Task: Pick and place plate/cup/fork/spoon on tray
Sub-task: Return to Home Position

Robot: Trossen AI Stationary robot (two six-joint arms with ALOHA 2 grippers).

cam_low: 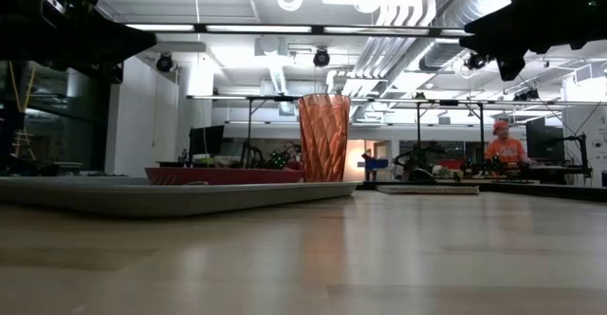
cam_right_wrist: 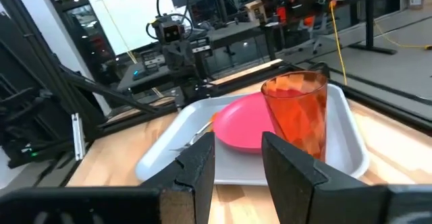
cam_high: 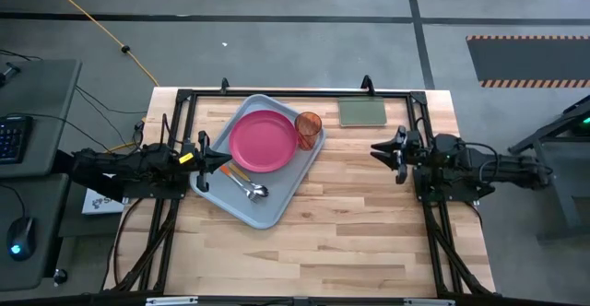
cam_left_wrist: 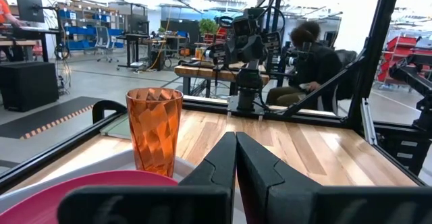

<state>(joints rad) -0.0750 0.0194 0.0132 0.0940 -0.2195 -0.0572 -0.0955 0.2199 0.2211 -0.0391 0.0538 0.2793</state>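
Observation:
The grey-blue tray (cam_high: 277, 205) lies slantwise on the table's left half. On it rest the pink plate (cam_high: 263, 140), the orange cup (cam_high: 309, 127) standing upright at its far right corner, and the fork (cam_high: 235, 170) and spoon (cam_high: 255, 192) side by side near the plate. My left gripper (cam_high: 227, 161) is shut and empty, held above the tray's left rim, pointing right toward the cup (cam_left_wrist: 155, 129). My right gripper (cam_high: 376, 149) is open and empty, right of the tray, pointing left at the cup (cam_right_wrist: 297, 116) and plate (cam_right_wrist: 239, 126).
A flat green pad (cam_high: 361, 112) lies at the table's far edge, right of the cup. Black frame rails run along the table's left, right and far sides. People sit at desks in the room beyond (cam_low: 503, 146).

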